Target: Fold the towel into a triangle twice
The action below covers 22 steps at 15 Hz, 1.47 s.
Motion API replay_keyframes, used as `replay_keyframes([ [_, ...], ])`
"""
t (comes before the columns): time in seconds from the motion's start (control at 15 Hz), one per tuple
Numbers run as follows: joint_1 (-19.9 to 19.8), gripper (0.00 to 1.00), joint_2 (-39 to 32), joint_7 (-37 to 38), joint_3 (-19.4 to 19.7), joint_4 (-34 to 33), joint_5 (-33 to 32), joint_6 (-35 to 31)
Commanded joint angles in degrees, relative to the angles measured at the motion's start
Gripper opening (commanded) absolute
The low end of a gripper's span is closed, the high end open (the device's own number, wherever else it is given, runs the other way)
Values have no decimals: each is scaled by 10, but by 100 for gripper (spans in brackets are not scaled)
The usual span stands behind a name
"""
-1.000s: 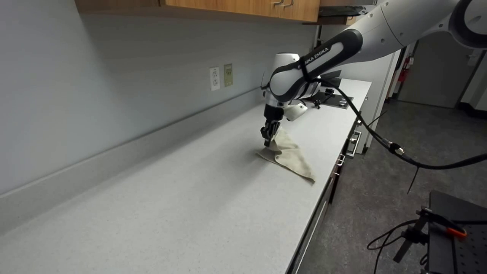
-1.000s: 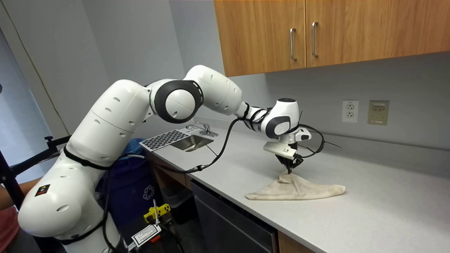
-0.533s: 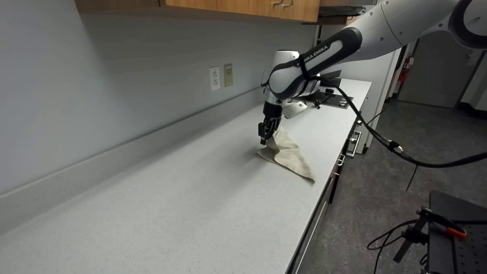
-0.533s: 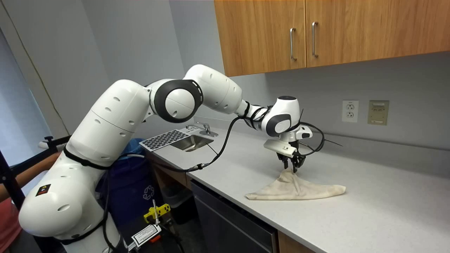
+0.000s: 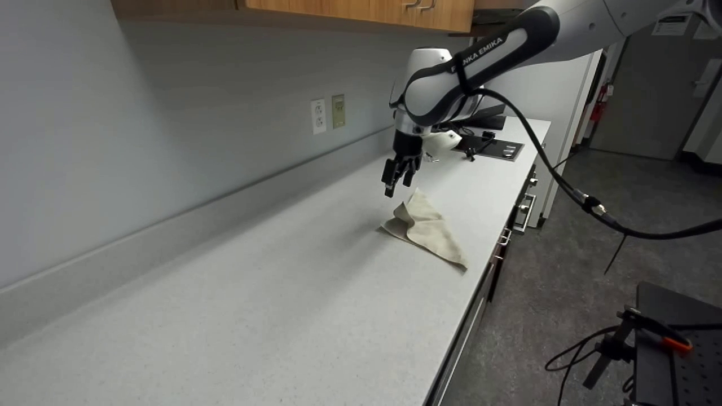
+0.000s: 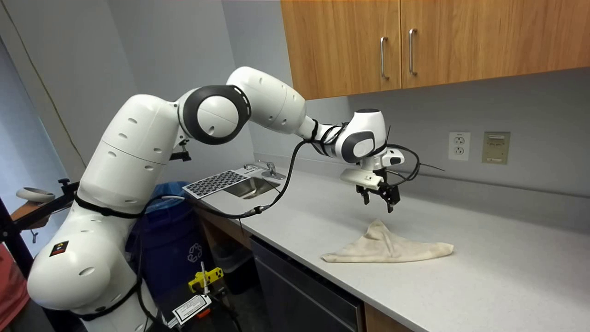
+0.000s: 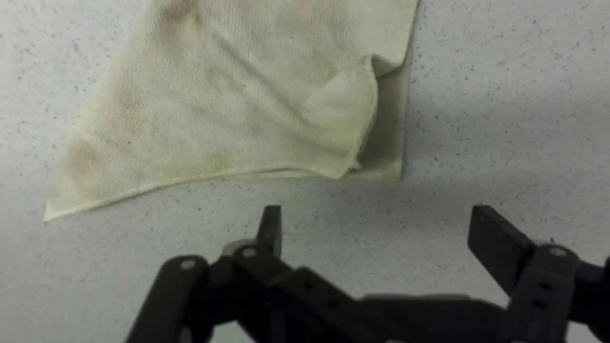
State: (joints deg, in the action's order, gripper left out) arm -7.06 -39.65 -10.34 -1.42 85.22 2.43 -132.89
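In an exterior view the towel (image 6: 392, 249) lies on the counter (image 6: 502, 276), a rough triangle with its long edge near and its peak far, spread left to right; the gripper (image 6: 378, 207) hangs above that peak, not touching. In the wrist view its fingers (image 7: 270, 228) stand wide, the towel's curled corner just beyond the gap

ext. views dimmish, wall (image 6: 428, 110) shaded under cabinets (image 6: 345, 46), counter (image 5: 225, 332) w/ soft shadow (image 5: 352, 268), fingers (image 7: 498, 247) slightly blurry
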Motion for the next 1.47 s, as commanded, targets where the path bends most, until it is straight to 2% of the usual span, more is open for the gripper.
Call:
replay_keyframes([
  [0.0, 4, 100, 73, 11, 11, 90, -4, 12],
  [0.27, -1, 98, 83, 7, 12, 145, 7, -18],
  [0.33, -2, 73, 78, 8, 14, 149, 7, -26],
  [0.47, -3, 69, 61, 10, 19, 152, 5, -52],
  [0.67, -4, 43, 31, 14, 28, 139, 0, -99],
  [0.8, -4, 30, 16, 19, 32, 126, 0, -121],
  [1.0, -7, 6, -4, 30, 28, 106, 9, -128],
  [1.13, -4, 0, -16, 44, 25, 88, 11, -116],
  [1.4, -3, 0, -39, 59, 8, 44, 23, -102],
])
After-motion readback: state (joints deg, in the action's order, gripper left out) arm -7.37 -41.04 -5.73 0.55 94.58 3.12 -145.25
